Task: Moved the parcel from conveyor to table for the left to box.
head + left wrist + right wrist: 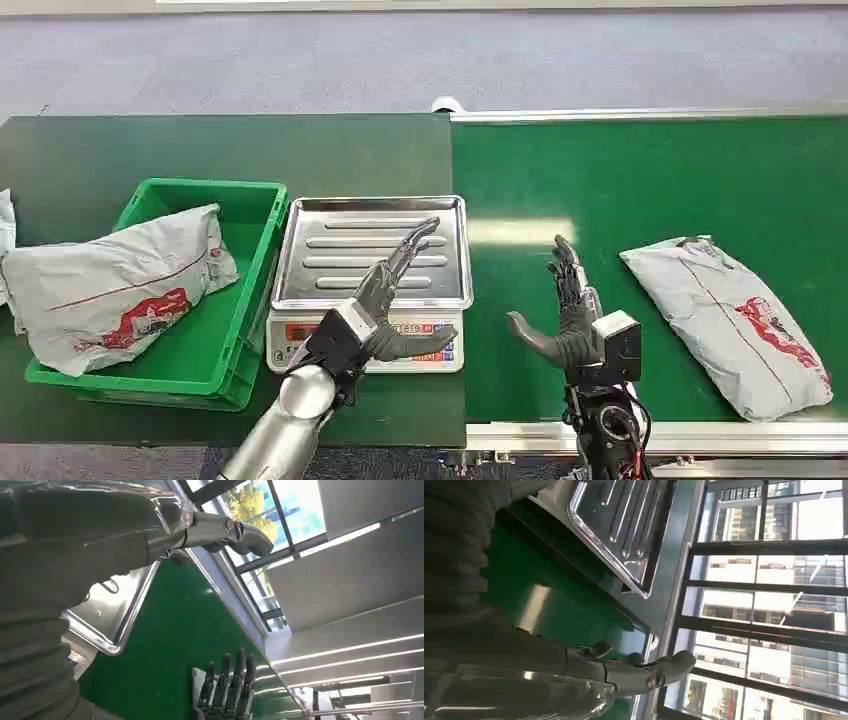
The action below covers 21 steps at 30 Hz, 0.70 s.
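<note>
Surface: green conveyor belt (640, 170) on the right, dark green table (220, 150) on the left.
Parcel: grey bag (735, 320) lies flat on the belt, right of the right hand, apart from it.
Left hand (385, 300): fingers spread, empty, over the scale (368, 260).
Right hand (570, 315): fingers straight, thumb out, empty.
Bin (245, 300): green, holds another grey bag (120, 285).

Grey parcel (735, 322) with red print, green conveyor (640, 180), green bin (190, 365).
</note>
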Each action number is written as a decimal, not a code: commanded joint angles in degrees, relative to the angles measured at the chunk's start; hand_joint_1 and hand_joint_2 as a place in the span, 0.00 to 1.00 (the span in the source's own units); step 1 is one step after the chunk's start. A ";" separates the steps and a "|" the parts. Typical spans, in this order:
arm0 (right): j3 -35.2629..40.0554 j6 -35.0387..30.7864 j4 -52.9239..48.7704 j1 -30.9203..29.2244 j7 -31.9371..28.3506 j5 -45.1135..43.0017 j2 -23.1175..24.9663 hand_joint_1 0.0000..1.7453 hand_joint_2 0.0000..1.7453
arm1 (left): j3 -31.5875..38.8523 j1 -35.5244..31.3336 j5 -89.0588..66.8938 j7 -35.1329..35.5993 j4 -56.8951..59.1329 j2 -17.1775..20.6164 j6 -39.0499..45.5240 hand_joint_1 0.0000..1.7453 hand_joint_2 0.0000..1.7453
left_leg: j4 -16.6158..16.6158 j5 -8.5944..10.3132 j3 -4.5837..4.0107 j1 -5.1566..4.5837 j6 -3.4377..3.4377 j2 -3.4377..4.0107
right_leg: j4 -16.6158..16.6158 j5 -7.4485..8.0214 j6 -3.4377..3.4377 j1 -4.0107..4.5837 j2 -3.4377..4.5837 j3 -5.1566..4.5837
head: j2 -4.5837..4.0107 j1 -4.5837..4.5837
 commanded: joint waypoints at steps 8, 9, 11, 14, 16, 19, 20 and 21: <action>-9.24 -10.26 5.32 -6.88 10.12 23.92 -9.95 0.00 1.00 | 0.82 -0.41 -0.68 0.34 -0.09 1.73 -0.28 0.00 1.00 | -0.03 0.01 0.11 -0.01 0.06 0.08 | -0.11 0.06 -0.03 0.02 -0.03 0.15 | 0.00 -0.02; -10.56 -9.50 7.25 -7.70 11.46 26.53 -10.77 0.00 1.00 | 0.90 -0.20 -0.55 0.37 -0.38 1.96 -0.16 0.00 1.00 | -0.02 0.03 0.04 -0.03 0.05 -0.06 | -0.07 0.03 0.01 -0.03 -0.11 0.10 | 0.00 0.00; -13.13 -9.02 11.78 -9.62 13.63 29.65 -12.66 0.00 1.00 | 0.90 0.55 -0.45 0.37 -1.18 2.31 -0.06 0.00 1.00 | -0.04 0.03 0.12 -0.04 0.06 -0.01 | -0.11 0.05 0.02 -0.04 -0.07 0.17 | 0.00 0.00; -13.53 -8.86 13.00 -10.16 13.18 29.93 -13.01 0.00 1.00 | 0.81 0.75 -0.43 0.38 -1.55 2.36 -0.06 0.00 1.00 | -0.08 0.01 0.18 -0.05 0.04 0.06 | -0.16 0.07 0.01 -0.05 0.00 0.22 | 0.00 -0.04; -13.72 -10.56 14.20 -10.58 14.81 33.21 -12.75 0.00 1.00 | 0.62 0.83 -0.28 0.43 -1.67 2.38 0.01 0.00 1.00 | -0.08 0.01 0.18 -0.07 0.03 0.02 | -0.15 0.07 -0.01 -0.07 -0.05 0.22 | 0.00 0.02; -15.36 -11.10 20.81 -13.38 17.98 37.94 -15.32 0.00 1.00 | 0.85 1.93 0.36 0.99 -3.21 2.55 0.91 0.00 1.00 | -0.06 -0.03 0.17 -0.05 0.00 0.04 | -0.12 0.06 -0.01 -0.05 0.08 0.18 | 0.00 -0.02; -16.61 -10.69 26.11 -15.98 17.86 38.02 -16.49 0.00 1.00 | 0.82 2.62 0.39 1.26 -4.15 2.84 1.29 0.00 1.00 | -0.04 -0.03 0.15 -0.05 0.01 0.05 | -0.11 0.07 0.00 -0.05 0.10 0.16 | 0.00 -0.04; -16.61 -10.84 29.80 -17.59 18.49 39.08 -17.41 0.00 1.00 | 0.85 3.02 0.58 1.50 -4.73 3.04 1.55 0.00 1.00 | -0.02 -0.01 0.13 -0.08 0.02 0.03 | -0.07 0.06 0.03 -0.09 0.09 0.12 | 0.00 -0.04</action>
